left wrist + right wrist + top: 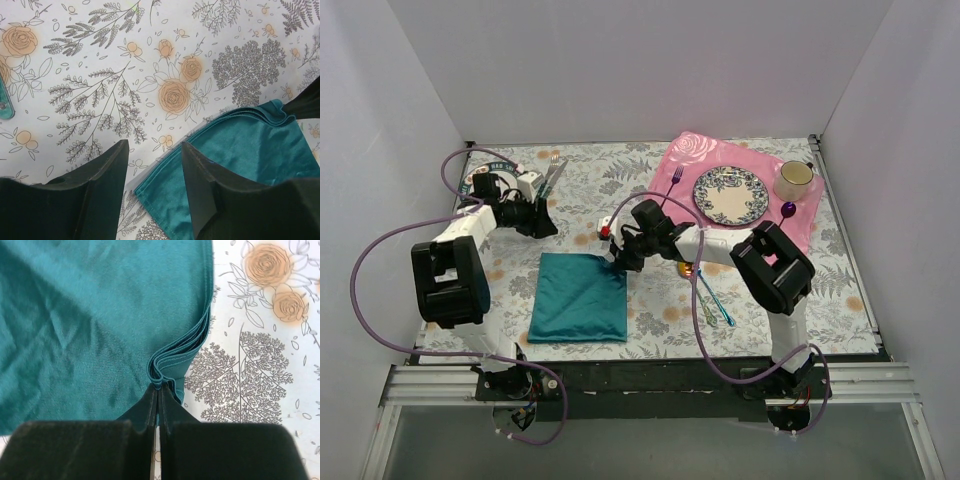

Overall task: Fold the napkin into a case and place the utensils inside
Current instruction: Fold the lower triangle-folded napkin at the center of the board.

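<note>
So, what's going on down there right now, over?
Right gripper: jaws shut on the napkin corner. Left gripper: jaws open, empty, beside napkin edge. Utensils lie off to its right, untouched.

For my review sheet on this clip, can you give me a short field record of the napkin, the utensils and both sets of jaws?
napkin: folded to a layered teal square, flat on the floral tablecloth
right jaws: shut on the napkin's far right corner, layers bunched
left jaws: open, empty, by the napkin's far left corner
utensils: on the tablecloth right of the napkin, not inside
case: not yet formed
placemat: holds plate and cup
</note>
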`<action>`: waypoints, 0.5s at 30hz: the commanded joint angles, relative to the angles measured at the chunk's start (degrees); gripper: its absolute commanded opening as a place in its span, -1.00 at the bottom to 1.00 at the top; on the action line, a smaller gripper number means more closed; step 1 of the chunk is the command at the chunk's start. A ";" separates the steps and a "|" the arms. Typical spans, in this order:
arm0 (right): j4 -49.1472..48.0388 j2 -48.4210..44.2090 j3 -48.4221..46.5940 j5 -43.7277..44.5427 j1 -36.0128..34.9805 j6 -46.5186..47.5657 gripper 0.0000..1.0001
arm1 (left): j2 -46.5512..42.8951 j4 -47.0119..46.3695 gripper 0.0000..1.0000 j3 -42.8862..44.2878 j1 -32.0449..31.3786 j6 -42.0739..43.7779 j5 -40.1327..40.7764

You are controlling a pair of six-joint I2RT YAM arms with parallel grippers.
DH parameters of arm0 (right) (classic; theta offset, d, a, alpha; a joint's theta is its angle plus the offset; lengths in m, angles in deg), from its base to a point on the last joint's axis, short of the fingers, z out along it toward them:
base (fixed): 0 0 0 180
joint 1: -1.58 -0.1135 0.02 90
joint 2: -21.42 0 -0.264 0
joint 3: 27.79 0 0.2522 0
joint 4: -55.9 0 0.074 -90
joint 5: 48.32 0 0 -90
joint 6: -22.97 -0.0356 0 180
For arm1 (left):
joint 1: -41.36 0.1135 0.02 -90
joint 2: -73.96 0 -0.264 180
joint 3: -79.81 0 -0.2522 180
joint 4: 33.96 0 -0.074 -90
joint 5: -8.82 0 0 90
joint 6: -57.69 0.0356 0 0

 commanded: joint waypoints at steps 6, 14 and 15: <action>-2.00 -7.39 4.76 0.73 -4.22 20.88 -0.97 | -4.50 2.61 -0.09 -1.64 2.21 5.07 -0.88; -2.62 -11.61 9.69 -0.59 -8.53 32.92 -0.97 | -6.61 2.96 -0.09 -3.67 4.32 5.86 -1.41; -2.79 -12.66 10.48 -0.59 -9.58 36.06 -0.97 | -6.87 3.05 -0.09 -3.84 4.50 6.12 -1.50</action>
